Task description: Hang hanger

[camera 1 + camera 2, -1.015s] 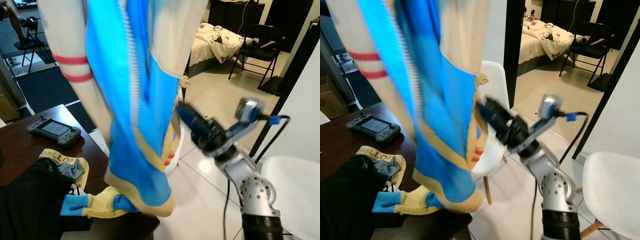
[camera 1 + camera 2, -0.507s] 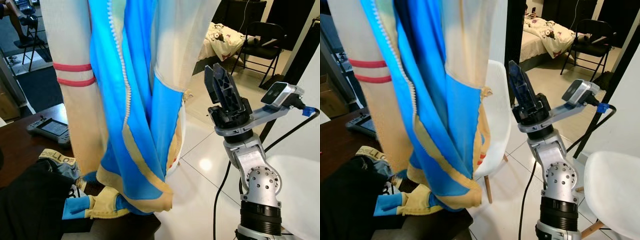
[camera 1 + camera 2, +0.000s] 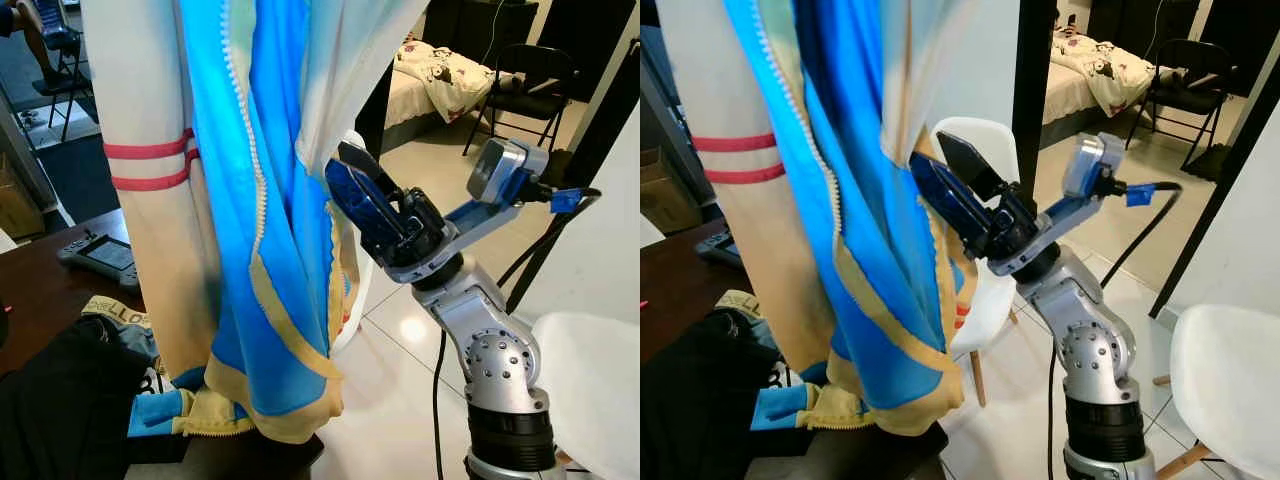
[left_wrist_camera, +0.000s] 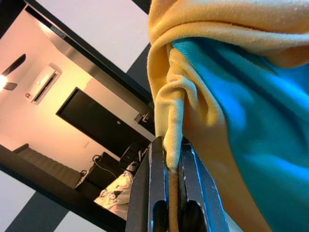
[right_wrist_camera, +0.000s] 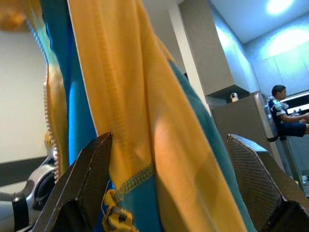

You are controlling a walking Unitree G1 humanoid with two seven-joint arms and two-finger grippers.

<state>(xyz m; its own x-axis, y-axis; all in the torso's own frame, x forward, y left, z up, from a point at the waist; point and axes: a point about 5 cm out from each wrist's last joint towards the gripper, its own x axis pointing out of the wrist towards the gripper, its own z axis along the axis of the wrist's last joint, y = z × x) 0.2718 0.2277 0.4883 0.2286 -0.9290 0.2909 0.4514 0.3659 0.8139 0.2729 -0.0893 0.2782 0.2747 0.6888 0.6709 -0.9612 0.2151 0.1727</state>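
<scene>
Gaping right hand [image 3: 958,180] straddling jacket [image 3: 855,210]

The left end effector [image 4: 168,166] rose from the bottom centre of the frame, its two dark fingers [image 4: 149,193] pinched on a bunched fold of yellow fabric [image 4: 175,104]. That fabric belonged to a yellow and blue garment [image 4: 241,111] covering the right half. At left, a doorway showed a bed [image 4: 112,195], a dark door [image 4: 96,121] and an air conditioner [image 4: 44,83] high on the wall.
</scene>
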